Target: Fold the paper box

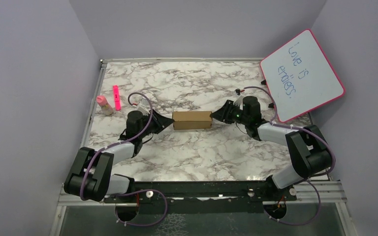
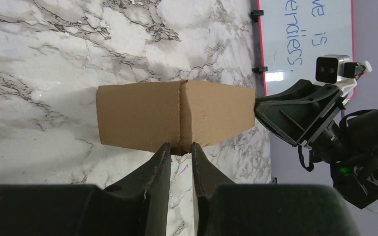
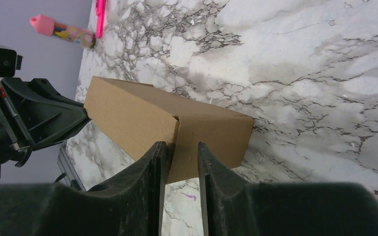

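The paper box [image 1: 192,120] is a closed plain brown carton lying flat on the marble table, long side left to right. It also shows in the left wrist view [image 2: 142,115] and the right wrist view [image 3: 138,115]. My left gripper [image 1: 169,121] is at its left end, jaws nearly shut with a narrow empty gap, and the tips [image 2: 180,145] touch the end at a seam. My right gripper [image 1: 216,116] is at the right end, jaws also nearly shut, and the tips [image 3: 181,144] are against the end face. Neither holds anything.
A pink-framed whiteboard [image 1: 302,73] with blue writing leans at the back right, close behind the right arm. A pink marker [image 1: 116,97] and a small pink-capped bottle [image 1: 104,104] lie at the left edge of the table. Grey walls stand round the table.
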